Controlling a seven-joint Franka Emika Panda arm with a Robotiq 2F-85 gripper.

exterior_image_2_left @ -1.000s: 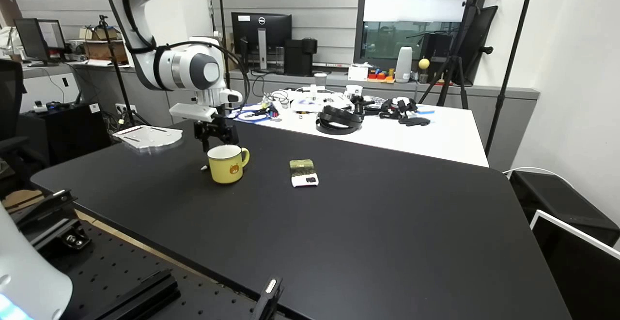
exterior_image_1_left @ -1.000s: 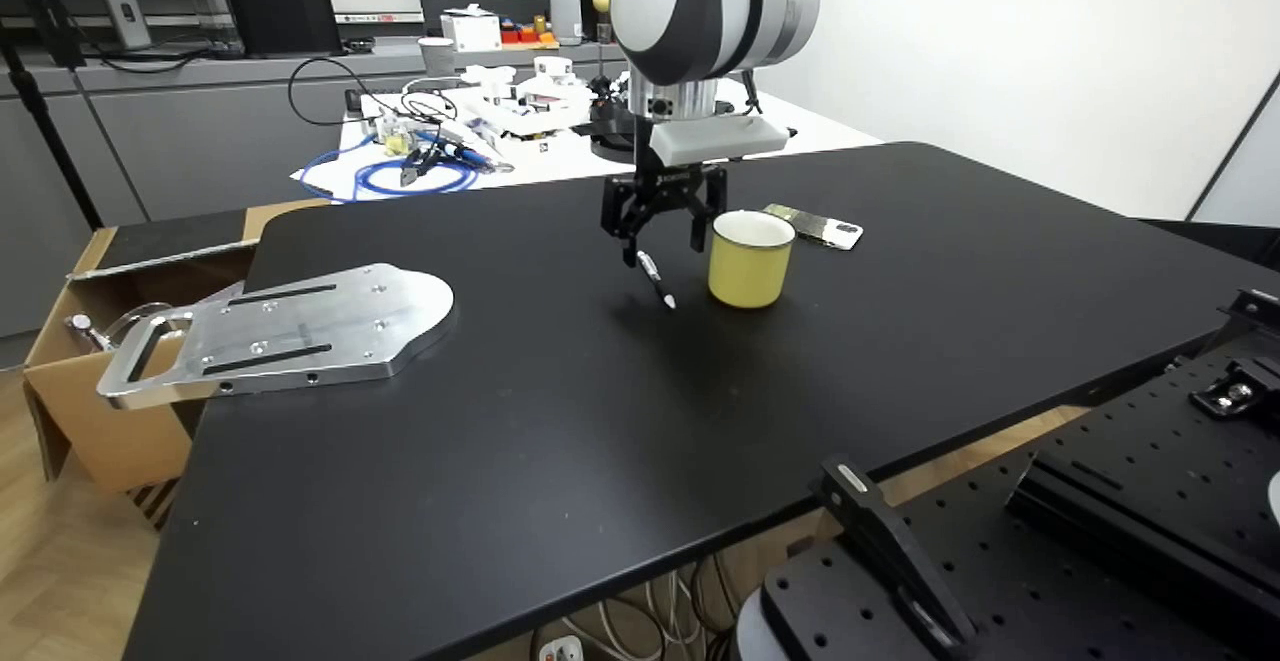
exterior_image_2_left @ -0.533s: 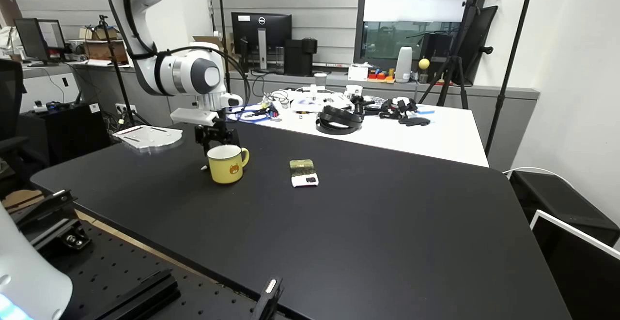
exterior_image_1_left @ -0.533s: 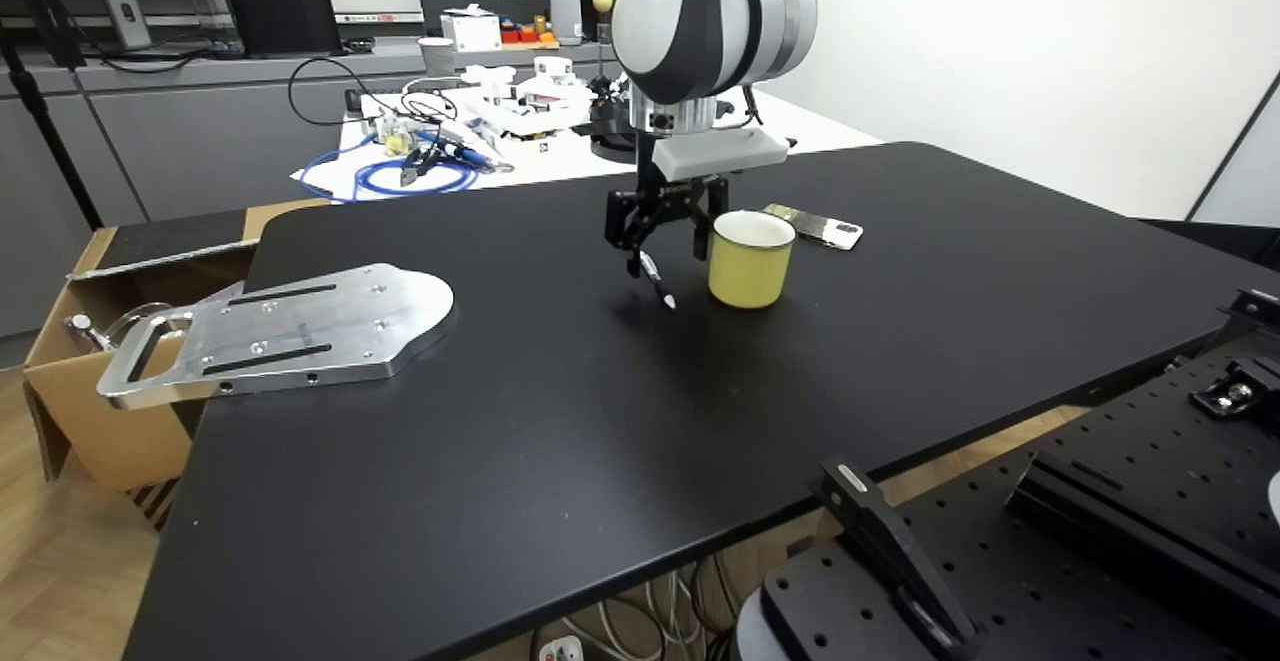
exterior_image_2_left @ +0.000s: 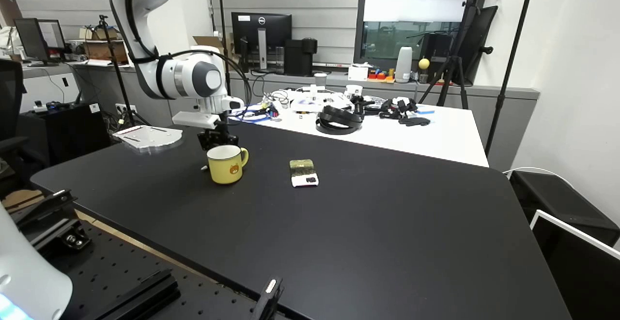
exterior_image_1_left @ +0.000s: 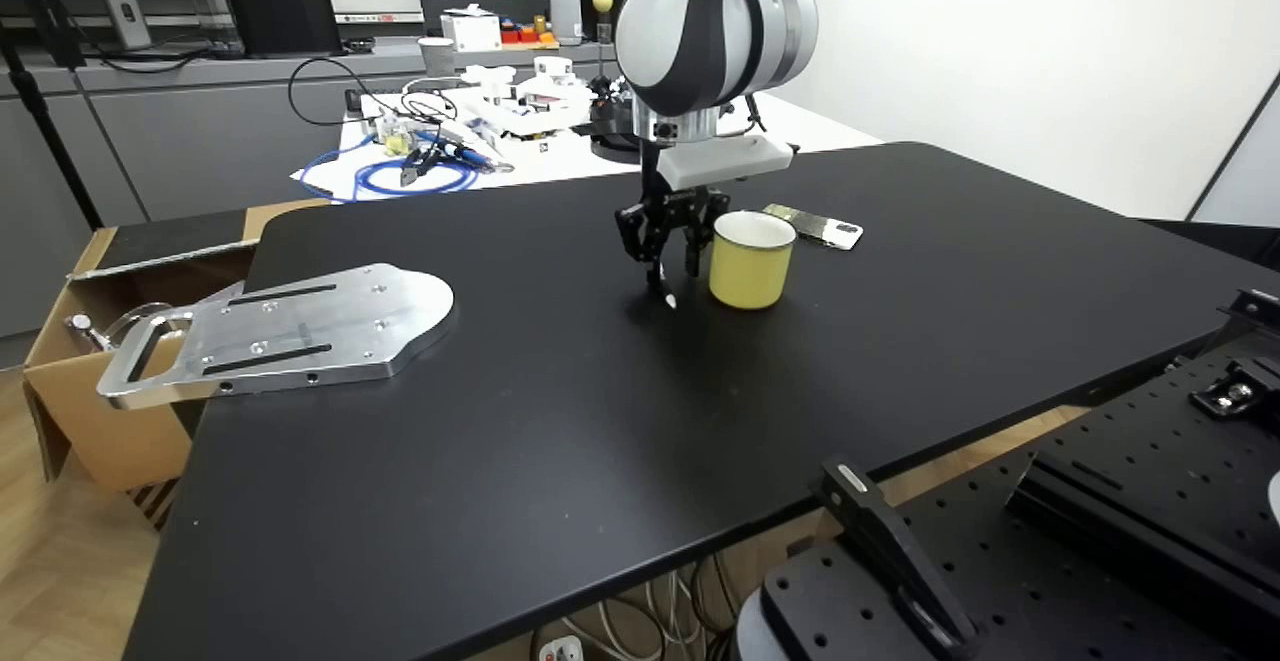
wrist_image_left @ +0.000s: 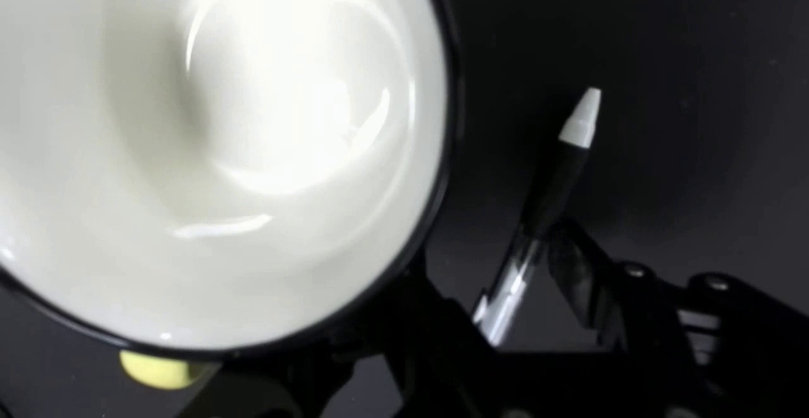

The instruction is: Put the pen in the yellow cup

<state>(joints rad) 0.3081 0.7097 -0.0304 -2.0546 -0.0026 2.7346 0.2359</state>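
Observation:
The pen (wrist_image_left: 515, 282), with a white tip, dark grip and clear silvery barrel, lies on the black table beside the yellow cup (exterior_image_1_left: 748, 279). In the wrist view the cup's white inner wall (wrist_image_left: 404, 89) fills the upper left, its dark rim covering part of a finger. My gripper (wrist_image_left: 490, 253) is low over the table, half-closed, with the pen between its fingers. One finger (wrist_image_left: 572, 263) is at or almost against the pen; a gap shows on the cup side. In an exterior view only the tip of the pen (exterior_image_2_left: 204, 168) shows behind the cup.
A phone-like flat object (exterior_image_1_left: 815, 227) lies behind the cup. A silver metal plate (exterior_image_1_left: 320, 326) rests at the table's edge. Beyond the black table, a white table (exterior_image_2_left: 450, 136) carries cables and clutter. The cup stands very close to my gripper's finger.
My gripper has come down towards the table around the pen, and its fingers have drawn closer together. Pen and cup look almost unmoved.

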